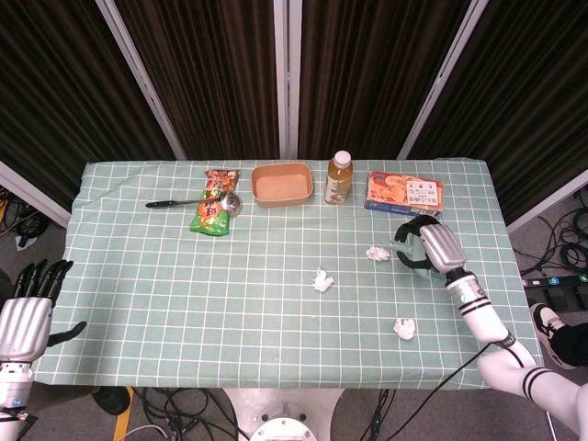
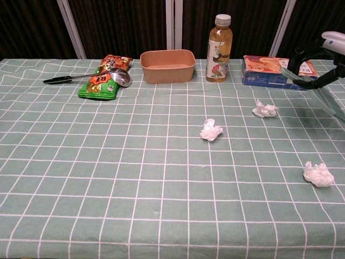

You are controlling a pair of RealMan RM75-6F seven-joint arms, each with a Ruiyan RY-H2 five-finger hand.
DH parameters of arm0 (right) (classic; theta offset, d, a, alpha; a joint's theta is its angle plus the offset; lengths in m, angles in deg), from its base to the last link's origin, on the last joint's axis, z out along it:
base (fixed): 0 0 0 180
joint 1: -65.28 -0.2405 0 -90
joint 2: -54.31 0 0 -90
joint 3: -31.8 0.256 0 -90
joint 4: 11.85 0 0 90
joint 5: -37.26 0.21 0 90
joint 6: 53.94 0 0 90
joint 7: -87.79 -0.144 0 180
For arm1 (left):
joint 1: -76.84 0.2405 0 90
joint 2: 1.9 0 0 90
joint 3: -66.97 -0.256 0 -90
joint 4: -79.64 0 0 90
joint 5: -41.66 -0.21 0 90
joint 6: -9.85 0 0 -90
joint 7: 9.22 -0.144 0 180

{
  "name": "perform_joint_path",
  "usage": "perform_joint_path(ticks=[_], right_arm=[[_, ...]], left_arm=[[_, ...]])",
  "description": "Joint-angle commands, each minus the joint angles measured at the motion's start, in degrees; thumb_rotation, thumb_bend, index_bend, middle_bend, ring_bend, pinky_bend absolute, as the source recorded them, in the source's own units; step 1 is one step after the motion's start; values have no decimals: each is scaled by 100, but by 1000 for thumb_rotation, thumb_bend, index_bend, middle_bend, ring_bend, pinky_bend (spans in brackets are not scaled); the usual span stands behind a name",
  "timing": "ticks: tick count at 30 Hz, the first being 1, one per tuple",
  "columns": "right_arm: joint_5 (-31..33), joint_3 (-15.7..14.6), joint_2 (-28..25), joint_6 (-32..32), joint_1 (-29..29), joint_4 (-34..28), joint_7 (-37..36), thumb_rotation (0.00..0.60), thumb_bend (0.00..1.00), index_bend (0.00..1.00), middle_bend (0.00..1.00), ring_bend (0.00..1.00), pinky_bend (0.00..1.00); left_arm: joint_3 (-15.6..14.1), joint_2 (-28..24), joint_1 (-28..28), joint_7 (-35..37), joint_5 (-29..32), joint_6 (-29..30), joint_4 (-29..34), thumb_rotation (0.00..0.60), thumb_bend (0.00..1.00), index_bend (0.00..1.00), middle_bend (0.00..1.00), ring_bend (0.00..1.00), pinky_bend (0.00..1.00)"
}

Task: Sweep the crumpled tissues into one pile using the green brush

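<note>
The right hand (image 1: 432, 246) grips the green plastic brush (image 2: 323, 94) above the checked-cloth worktop (image 1: 184, 276). Crumpled white tissues (image 2: 211, 130) lie scattered. The left hand (image 1: 26, 317) hangs with fingers spread, holding nothing.

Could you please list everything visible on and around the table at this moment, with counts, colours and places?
crumpled tissues: three, white; one mid-table, one right of it nearer the far side, one near the front right
green brush: one, green; in the right hand, lifted off the table at the right
bottle: one, amber drink with white cap; far centre
paper bowl: one, brown; left of the bottle
box: one, orange and blue; far right
snack packet: one, green and red; far left
ladle: one, metal with black handle; lying over the packet
tablecloth: one, green with white grid
left hand: off the table's front left corner, holding nothing
right hand: grips the brush
</note>
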Motion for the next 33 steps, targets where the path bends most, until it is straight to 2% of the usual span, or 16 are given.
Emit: perform_joint_path(ticks=[1,7,13,21,29,33], right_arm=[[-468,-41,739,-23,-583,1424,-1700,600,334,665,618,291,204],[-623,-207,1468,54,-961,2538,-2677,600,347,676,625,309,223],[-752,-418,2011,56,-1176,3098,-3325,600,348,676,625,309,223],[-710,-424,2481,-312,-1291,2962,-4289,600,362,676,632,323,228],[-683,-382,2609,-438,-1514,2656,-4425,600,361,677,633,328,230],[-634,-350,2388,-657,-1434,2367,-4368,600,362,677,632,328,230]], left_arm=[[0,-47,13,-67,29,1,86,600,7,74,88,0,18],[21,-101,8,-148,78,-15,197,600,7,74,88,0,18],[20,-120,3,-170,103,-45,256,600,7,74,88,0,18],[19,-128,-14,-135,95,-74,251,600,7,74,88,0,18],[9,-111,-1,-44,79,-57,193,600,7,74,88,0,18],[8,-100,21,34,90,-36,147,600,7,74,88,0,18]])
